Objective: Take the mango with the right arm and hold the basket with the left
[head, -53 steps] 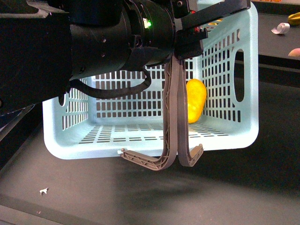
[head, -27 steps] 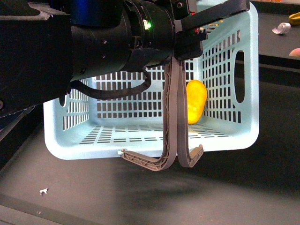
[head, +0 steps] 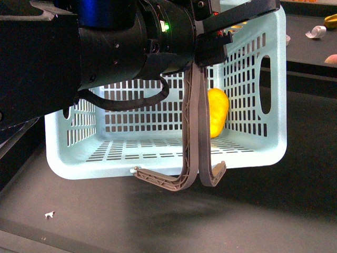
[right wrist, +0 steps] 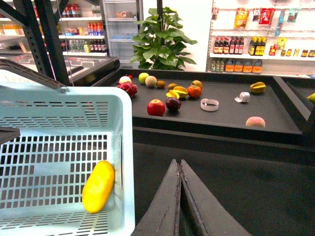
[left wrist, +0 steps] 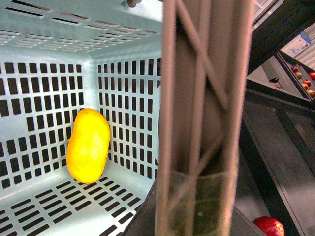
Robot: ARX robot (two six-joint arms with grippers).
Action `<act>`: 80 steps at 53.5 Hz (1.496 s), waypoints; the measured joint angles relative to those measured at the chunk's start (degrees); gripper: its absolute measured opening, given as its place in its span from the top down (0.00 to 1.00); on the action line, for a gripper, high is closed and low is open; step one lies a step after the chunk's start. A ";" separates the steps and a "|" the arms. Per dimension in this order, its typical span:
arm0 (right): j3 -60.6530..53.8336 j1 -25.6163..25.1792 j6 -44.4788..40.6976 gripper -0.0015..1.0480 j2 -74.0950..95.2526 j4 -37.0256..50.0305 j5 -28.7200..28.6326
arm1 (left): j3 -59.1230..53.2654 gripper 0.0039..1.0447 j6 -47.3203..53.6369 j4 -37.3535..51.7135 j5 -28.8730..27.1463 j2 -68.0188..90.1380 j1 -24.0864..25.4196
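Note:
The pale mint-blue basket (head: 263,153) hangs tilted, its open side towards the front camera. My left gripper's two grey-brown fingers (head: 192,132) run down across the opening. My left gripper (head: 208,50) is shut on the basket, on the bulky black left arm (head: 121,47). In the left wrist view the left gripper's fingers fill the middle. The yellow-orange mango (head: 217,113) leans against the basket's far wall, also in the left wrist view (left wrist: 88,145). My right gripper (right wrist: 178,164) is shut and empty, beside the basket (right wrist: 125,147) and the mango (right wrist: 98,187).
A dark display shelf behind holds a red apple (right wrist: 156,107), an orange (right wrist: 194,91), a peach (right wrist: 255,122), a tape roll (right wrist: 209,104) and other fruit. A potted plant (right wrist: 162,44) stands beyond. A red fruit (left wrist: 268,227) lies below. A white scrap (head: 49,214) lies on the dark surface.
The basket has shifted slightly to the left, and the mango has moved with it. The left gripper keeps its hold on the basket.

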 joint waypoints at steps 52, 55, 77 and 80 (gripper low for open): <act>0.04 0.00 -0.04 0.98 -22.97 -24.46 -0.22 | 0.00 0.95 -0.04 0.00 0.02 0.00 0.00; 0.04 0.00 -0.07 0.98 -24.55 -24.68 -0.24 | 0.00 0.95 -0.04 0.00 0.02 0.00 0.00; 0.04 0.00 -0.04 0.98 -24.70 -24.90 -0.22 | 0.00 0.95 0.04 0.00 0.00 0.00 0.00; 0.04 0.00 -0.04 0.98 -24.70 -24.90 -0.22 | 0.00 0.95 -0.09 0.00 0.02 0.00 0.00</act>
